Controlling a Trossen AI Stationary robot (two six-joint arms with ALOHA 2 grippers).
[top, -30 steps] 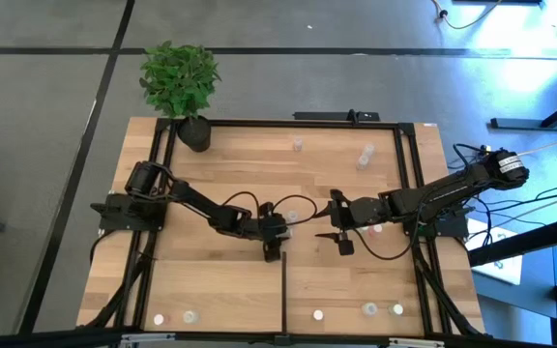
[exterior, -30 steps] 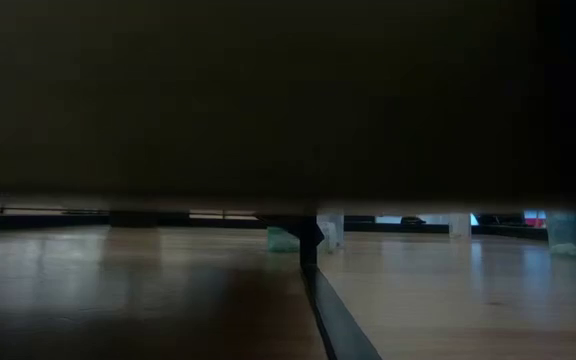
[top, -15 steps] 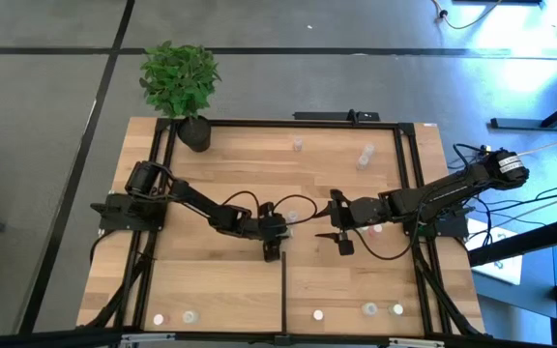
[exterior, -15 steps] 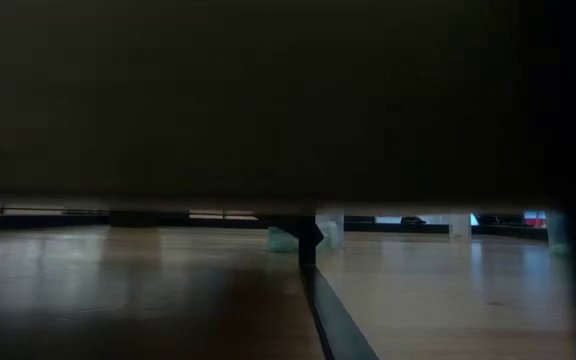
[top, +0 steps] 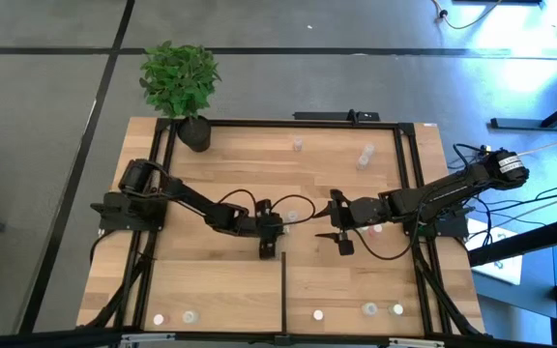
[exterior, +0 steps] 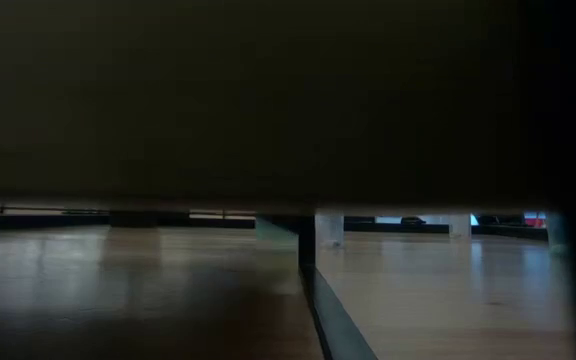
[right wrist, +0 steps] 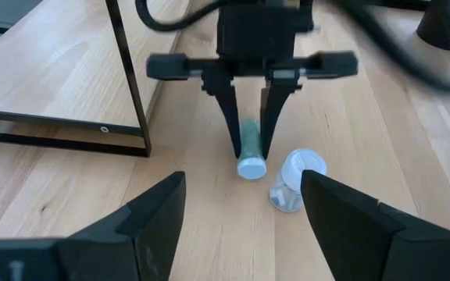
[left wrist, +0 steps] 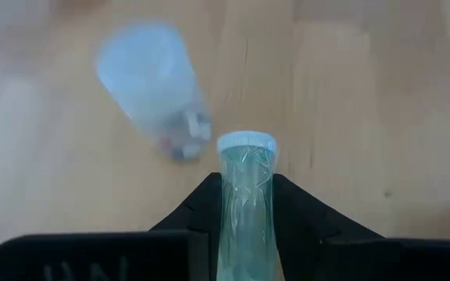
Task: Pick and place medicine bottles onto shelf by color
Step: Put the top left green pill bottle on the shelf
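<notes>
left claw: near the middle of the wooden surface, just above the top end of the short black divider bar. it sits a touch further to the left than half a second ago, the arm's elbow drawn slightly back. fingers closed on a clear, greenish medicine bottle with a white cap; the left wrist view shows the bottle pinched between the two dark fingers, cap end pointing away from the wrist.

second bottle, clear with a white top: standing upright on the boards just beside the held one, small contents visible inside. the right wrist view shows it close beside the held bottle's cap, apart from it. the high view shows it only as a pale spot at the left claw.

right claw: at the middle of the surface, just right of the left claw, unchanged from the earlier frames. fingers spread wide, nothing between them; its wrist view looks straight at the left claw.

low view: upper part dark. the greenish shape seen earlier beside the divider post still shows there, a little higher; pale bottles stand further back.

other bottles, high view only: three near the far edge, five along the near edge.

potted plant: far left corner.
</notes>
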